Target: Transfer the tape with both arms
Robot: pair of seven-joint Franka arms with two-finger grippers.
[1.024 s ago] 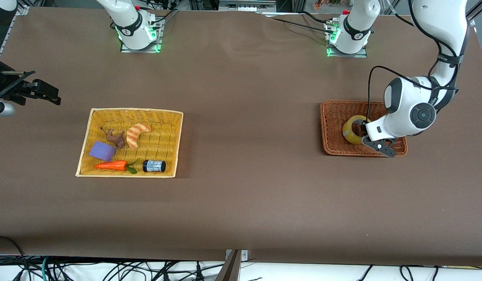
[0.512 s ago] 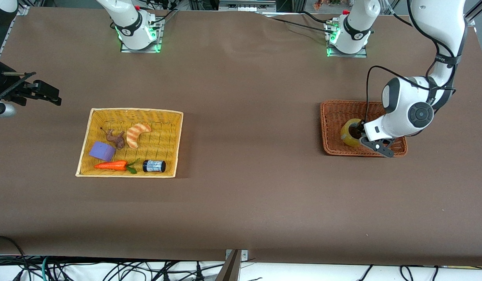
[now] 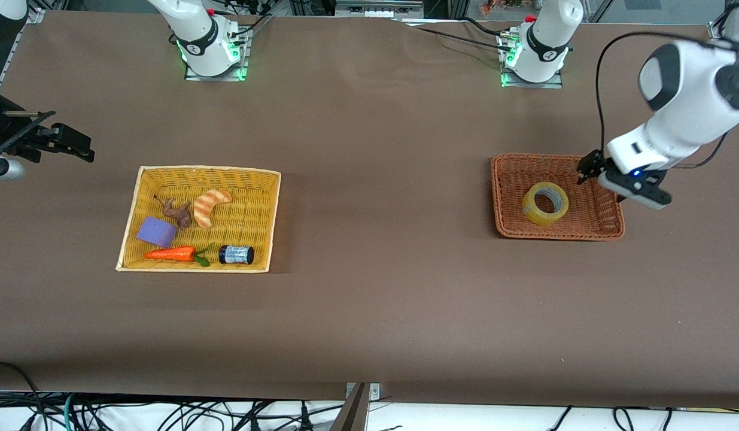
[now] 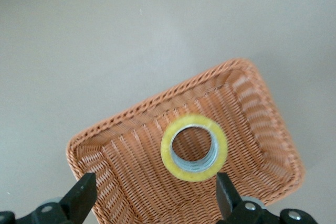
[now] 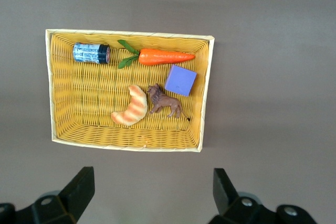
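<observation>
The tape (image 3: pixel 546 203), a yellowish ring with a pale grey core, lies flat in the brown wicker basket (image 3: pixel 507 224) at the left arm's end of the table. It also shows in the left wrist view (image 4: pixel 193 147). My left gripper (image 3: pixel 587 167) hangs open and empty above the basket's edge, clear of the tape; in its own view (image 4: pixel 155 192) the fingers are spread wide over the basket (image 4: pixel 121 182). My right gripper (image 3: pixel 76 146) waits open and empty above the table past the yellow basket, at the right arm's end (image 5: pixel 152 190).
A yellow wicker basket (image 3: pixel 267 221) holds an orange-striped croissant toy (image 3: pixel 210 206), a brown lion figure (image 3: pixel 178 212), a purple block (image 3: pixel 157 231), a carrot (image 3: pixel 172 254) and a small black can (image 3: pixel 236 254). Brown tabletop lies between the two baskets.
My left gripper has let go of the tape and risen out of the brown basket. The tape, tilted up before, now lies flat. The right arm has not moved.
</observation>
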